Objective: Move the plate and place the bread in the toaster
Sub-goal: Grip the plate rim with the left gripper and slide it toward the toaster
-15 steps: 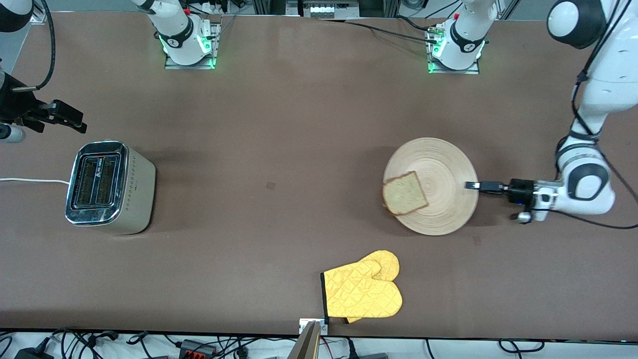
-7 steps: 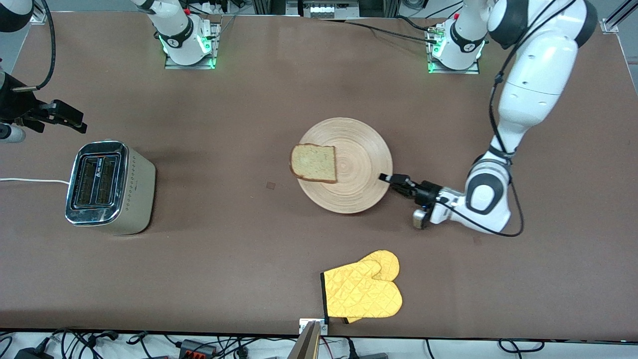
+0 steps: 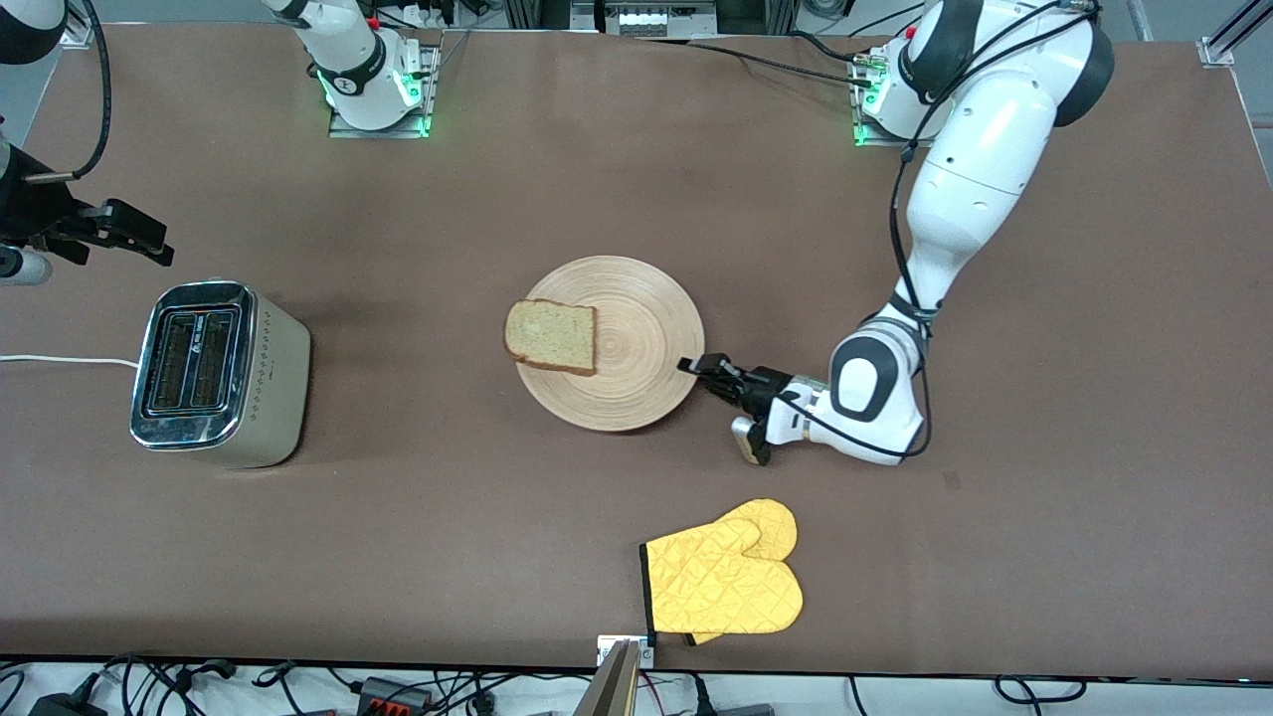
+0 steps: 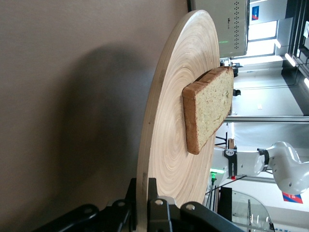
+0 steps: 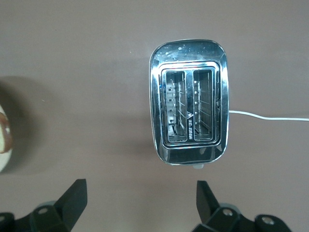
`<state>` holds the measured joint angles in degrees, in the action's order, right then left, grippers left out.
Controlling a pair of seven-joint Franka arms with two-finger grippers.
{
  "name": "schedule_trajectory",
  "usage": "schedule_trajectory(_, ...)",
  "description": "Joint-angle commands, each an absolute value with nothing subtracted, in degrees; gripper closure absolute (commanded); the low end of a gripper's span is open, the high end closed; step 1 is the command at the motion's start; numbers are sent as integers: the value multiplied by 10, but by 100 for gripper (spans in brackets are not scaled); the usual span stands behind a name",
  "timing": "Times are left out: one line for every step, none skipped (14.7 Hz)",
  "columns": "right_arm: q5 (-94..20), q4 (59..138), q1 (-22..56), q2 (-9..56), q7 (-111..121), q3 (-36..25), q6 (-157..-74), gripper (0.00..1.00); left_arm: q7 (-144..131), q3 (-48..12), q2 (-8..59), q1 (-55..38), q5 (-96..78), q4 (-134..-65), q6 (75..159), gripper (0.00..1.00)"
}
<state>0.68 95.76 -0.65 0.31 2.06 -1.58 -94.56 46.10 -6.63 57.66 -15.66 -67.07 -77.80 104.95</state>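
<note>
The left claw (image 3: 688,366) is clamping the plate (image 3: 636,343) rim, carrying the bread (image 3: 551,336) toward the toaster (image 3: 217,373), where the right claw (image 5: 140,200) is hovering, spread wide, ready to take it

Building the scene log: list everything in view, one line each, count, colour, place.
plate: 1, light wood, mid-table, its rim clamped by the left gripper
bread: 1, pale brown with darker crust, on the plate at its toaster-side edge
toaster: 1, silver, toward the right arm's end of the table, both slots empty
cord: 1, white, from the toaster to the table's end
oven mitts: 2, yellow, nearer the front camera than the plate
left gripper: 1, black, shut on the plate rim
right gripper: 1, black, open, waiting above the toaster
</note>
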Motion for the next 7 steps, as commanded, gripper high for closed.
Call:
schedule_trajectory(9, 961, -10, -1, 12, -11, -947, 0, 448, -60, 586, -180, -695, -757, 1076, 100)
schedule_trajectory(9, 961, -10, -1, 12, -11, -947, 0, 433, -59, 586, -199, -692, -756, 1091, 100)
schedule_trajectory(9, 962, -10, 0, 12, -11, -947, 0, 421, -56, 586, -213, -691, -756, 1099, 100)
schedule_trajectory(9, 965, -10, 0, 12, -11, -947, 0, 418, -56, 586, -216, -691, -756, 1101, 100)
schedule_trajectory(9, 968, -10, 0, 12, -11, -948, 0, 417, -56, 586, -217, -690, -757, 1102, 100)
schedule_trajectory(8, 968, -10, 0, 12, -11, -947, 0, 417, -55, 586, -216, -689, -758, 1103, 99)
schedule_trajectory(8, 969, -10, 0, 12, -11, -947, 0, 415, -55, 590, -216, -690, -758, 1103, 93)
